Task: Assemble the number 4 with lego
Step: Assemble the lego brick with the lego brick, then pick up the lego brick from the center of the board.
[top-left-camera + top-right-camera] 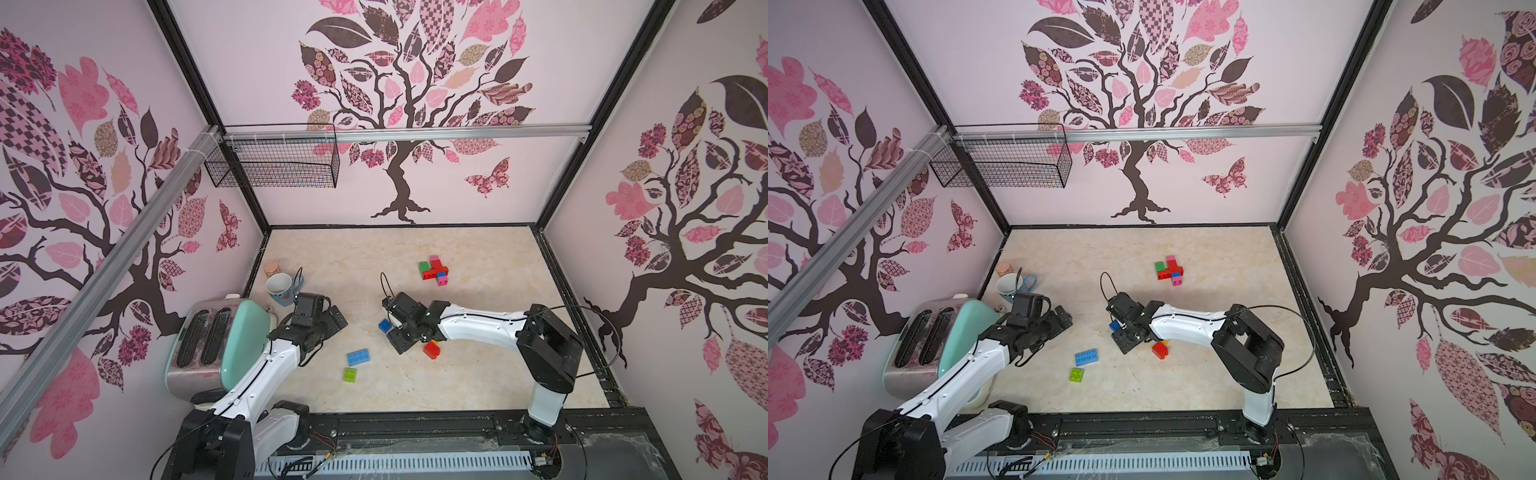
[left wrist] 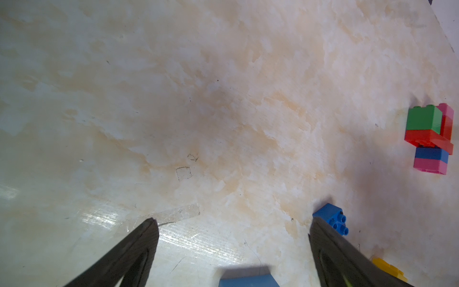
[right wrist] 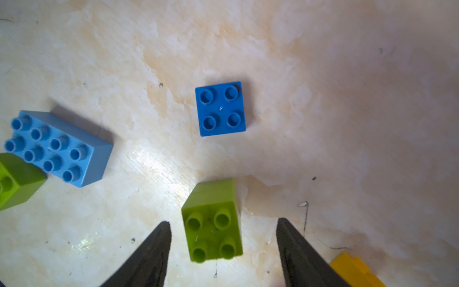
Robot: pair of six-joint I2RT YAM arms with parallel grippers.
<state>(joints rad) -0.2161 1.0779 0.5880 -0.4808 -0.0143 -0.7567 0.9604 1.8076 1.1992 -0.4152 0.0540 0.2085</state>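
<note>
The right fingers point(image 3: 154, 253) stand spread either side of a lime brick point(image 3: 213, 221) on the bench point(image 3: 347, 111), touching neither face. The left fingers point(image 2: 134, 256) gape wide, holding nothing.

— Loose bricks, how many?
— Six. Two are lime: one lime point(image 3: 212, 221) sits between the right gripper point(image 3: 223, 222) tips, and a second lime point(image 3: 15, 179) lies off to its side, just beside the one long blue point(image 3: 58, 149). One blue square point(image 3: 220, 108) lies just ahead of the tips, one yellow point(image 3: 355, 270) beside a finger, one red point(image 1: 432, 349) by that wrist.
— Joined ones?
— One cluster point(image 1: 434, 270), well apart from both grippers. It has one green point(image 2: 423, 120), one joined blue point(image 2: 432, 154) and two pinks, a green-side pink point(image 2: 445, 110) and a blue-side pink point(image 2: 429, 167). Its reds point(image 2: 422, 139) I cannot count.
— The rest?
— One mug point(image 1: 286, 299), one toaster point(image 1: 241, 332), one basket point(image 1: 274, 174), two grippers, left gripper point(image 2: 232, 223) included.
</note>
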